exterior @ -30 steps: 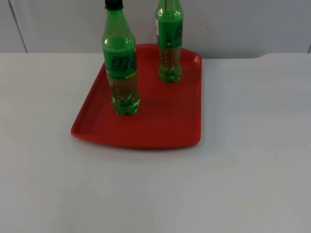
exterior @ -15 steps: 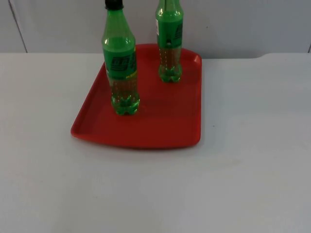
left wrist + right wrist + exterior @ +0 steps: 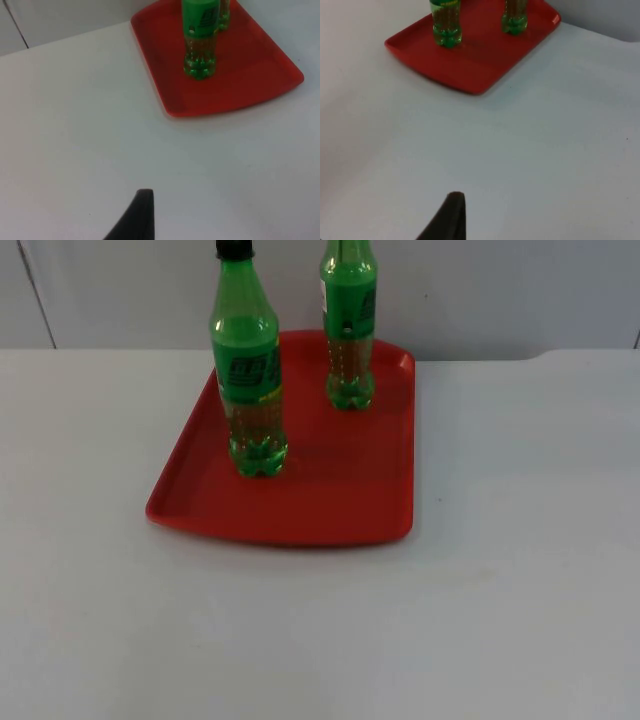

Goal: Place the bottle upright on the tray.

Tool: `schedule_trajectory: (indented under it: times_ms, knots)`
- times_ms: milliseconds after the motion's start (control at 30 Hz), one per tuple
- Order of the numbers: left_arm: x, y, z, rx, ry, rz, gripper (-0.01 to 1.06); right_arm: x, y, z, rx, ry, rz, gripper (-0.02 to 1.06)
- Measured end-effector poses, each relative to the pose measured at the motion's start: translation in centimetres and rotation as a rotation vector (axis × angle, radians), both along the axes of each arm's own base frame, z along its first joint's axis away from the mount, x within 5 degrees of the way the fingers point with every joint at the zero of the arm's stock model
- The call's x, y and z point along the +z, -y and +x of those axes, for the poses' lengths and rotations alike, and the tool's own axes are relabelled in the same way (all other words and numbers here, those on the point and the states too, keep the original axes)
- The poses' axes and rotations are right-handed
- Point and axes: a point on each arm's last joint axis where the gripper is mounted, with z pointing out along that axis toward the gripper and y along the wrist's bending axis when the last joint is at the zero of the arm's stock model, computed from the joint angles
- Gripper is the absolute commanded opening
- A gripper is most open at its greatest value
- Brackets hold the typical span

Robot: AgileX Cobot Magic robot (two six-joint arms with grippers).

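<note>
A red tray (image 3: 300, 490) lies on the white table (image 3: 520, 590), in the upper middle of the top view, its far edge close to the grey wall (image 3: 500, 290). Two green bottles stand upright on it, well apart from each other. The nearer bottle (image 3: 248, 370), with a black cap, stands at the tray's left side, a little above the middle of the frame. The farther bottle (image 3: 348, 325) stands near the tray's far right corner, its top cut off by the upper edge of the frame.

In the left wrist view, a fingertip of the left gripper (image 3: 137, 217) hangs over bare table, well apart from the tray (image 3: 250, 85). The right gripper (image 3: 447, 217) likewise hangs over bare table, well away from the tray (image 3: 475, 60). Nothing is between the fingers; whether either gripper is spread or closed cannot be told.
</note>
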Motion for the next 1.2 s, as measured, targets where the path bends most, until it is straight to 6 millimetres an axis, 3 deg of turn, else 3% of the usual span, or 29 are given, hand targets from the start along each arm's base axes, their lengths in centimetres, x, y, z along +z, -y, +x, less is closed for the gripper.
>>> schedule_trajectory:
  times_ms: [1200]
  knots:
    - [0.0, 0.0, 0.0, 0.0, 0.0, 0.0, 1.05, 0.0, -0.04, -0.02, -0.056, 0.003, -0.005, 1.05]
